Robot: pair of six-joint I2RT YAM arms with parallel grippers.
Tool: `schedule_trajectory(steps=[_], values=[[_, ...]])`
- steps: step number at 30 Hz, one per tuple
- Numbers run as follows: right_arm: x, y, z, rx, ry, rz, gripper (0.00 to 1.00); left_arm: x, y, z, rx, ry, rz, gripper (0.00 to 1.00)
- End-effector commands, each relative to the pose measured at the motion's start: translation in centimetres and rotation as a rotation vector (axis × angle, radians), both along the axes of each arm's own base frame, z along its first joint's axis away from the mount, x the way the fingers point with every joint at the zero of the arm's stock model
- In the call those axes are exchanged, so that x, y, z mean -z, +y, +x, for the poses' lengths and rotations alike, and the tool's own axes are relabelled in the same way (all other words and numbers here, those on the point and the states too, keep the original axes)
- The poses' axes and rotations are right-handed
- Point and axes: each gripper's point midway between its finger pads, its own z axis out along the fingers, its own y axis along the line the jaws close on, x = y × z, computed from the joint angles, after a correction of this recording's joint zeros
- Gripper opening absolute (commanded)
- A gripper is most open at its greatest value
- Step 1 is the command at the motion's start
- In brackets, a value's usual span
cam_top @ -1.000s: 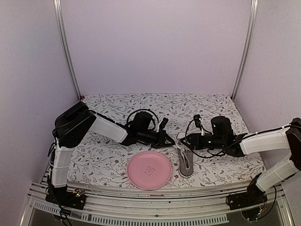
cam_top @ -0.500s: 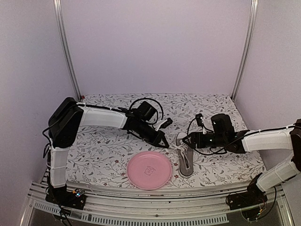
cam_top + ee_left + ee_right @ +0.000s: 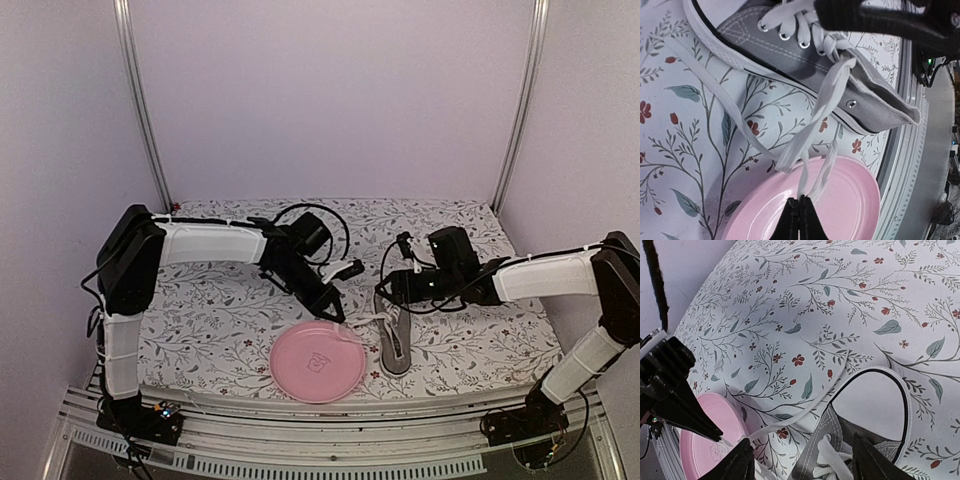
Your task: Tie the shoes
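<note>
- Grey canvas sneaker [image 3: 395, 345] lies on the desk [image 3: 220, 330], lower centre overhead, just right of the pink plate [image 3: 300, 378].
- Left fingers [image 3: 799, 220] clench 1 white lace [image 3: 820, 115]; right fingers [image 3: 382, 292] released above the eyelets [image 3: 785, 36].
- Lace seems limp, light: pinch near its end.

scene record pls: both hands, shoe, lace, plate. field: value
left hand: shut on the white lace, above the pink plate
right hand: open, holding nothing, above the sneaker's laced front
sneaker: grey, white sole, resting on the floral cloth, right of the pink plate in the top view
white lace: loose, no bow visible; one strand trails across the floral cloth
pink plate: near table edge, between the arms
</note>
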Motion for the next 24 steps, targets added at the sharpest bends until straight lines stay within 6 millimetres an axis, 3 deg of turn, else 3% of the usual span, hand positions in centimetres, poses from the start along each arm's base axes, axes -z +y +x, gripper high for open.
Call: schedule_trajectory(steps=[1, 7, 11, 18, 24], values=[[0.1, 1.1, 1.6, -0.011, -0.003, -0.064, 0.64, -1.3, 0.4, -0.8, 0.016, -0.013, 0.015, 0.0], [1.4, 2.5, 3.2, 0.021, 0.03, -0.181, 0.57, -1.1, -0.7, -1.5, -0.1, 0.02, -0.039, 0.0], [2.3, 3.6, 2.9, 0.028, 0.093, -0.177, 0.51, -2.2, -1.2, -1.7, -0.247, 0.048, -0.132, 0.0], [4.1, 6.1, 2.0, 0.043, 0.183, -0.196, 0.48, -3.3, -2.7, -2.9, -0.341, 0.068, -0.263, 0.0], [6.2, 5.1, 2.9, 0.185, 0.226, -0.343, 0.48, -1.9, -3.4, -3.1, -0.399, 0.084, -0.258, 0.0]])
